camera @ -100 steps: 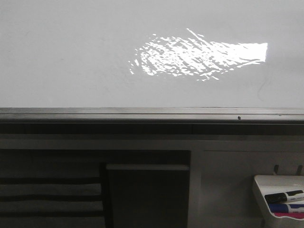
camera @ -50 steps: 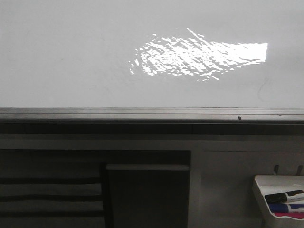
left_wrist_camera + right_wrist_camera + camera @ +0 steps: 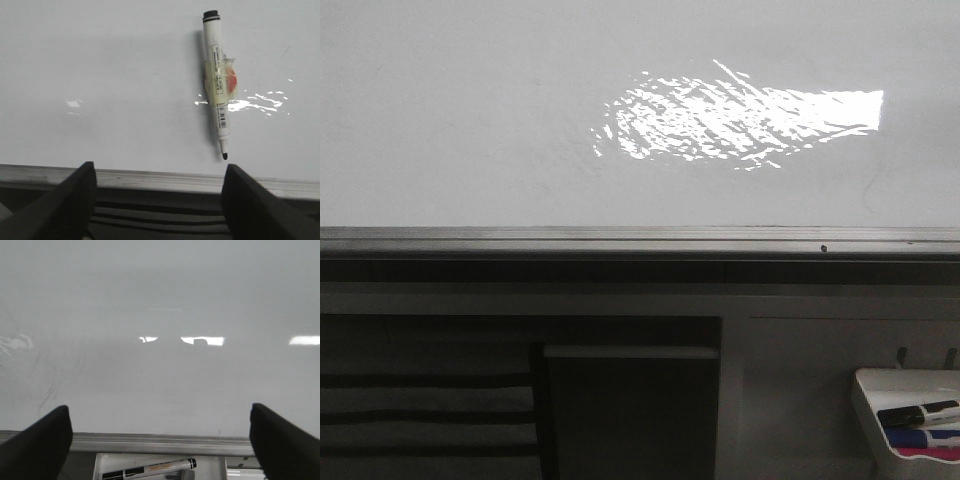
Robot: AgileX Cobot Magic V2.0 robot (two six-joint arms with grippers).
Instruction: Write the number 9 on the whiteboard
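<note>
The whiteboard fills the upper front view, pale and glossy, with a bright glare patch and a grey metal bottom rail. No number 9 shows on it in any view. In the left wrist view a white marker with an uncapped black tip hangs on the board, taped to a red magnet. My left gripper is open and empty, below the marker's tip. My right gripper is open and empty, facing the board above the rail. Neither gripper shows in the front view.
A small white marker tray at the lower right holds a black-and-white marker and coloured ones. It also shows in the right wrist view, below the rail. A dark cabinet front stands under the board.
</note>
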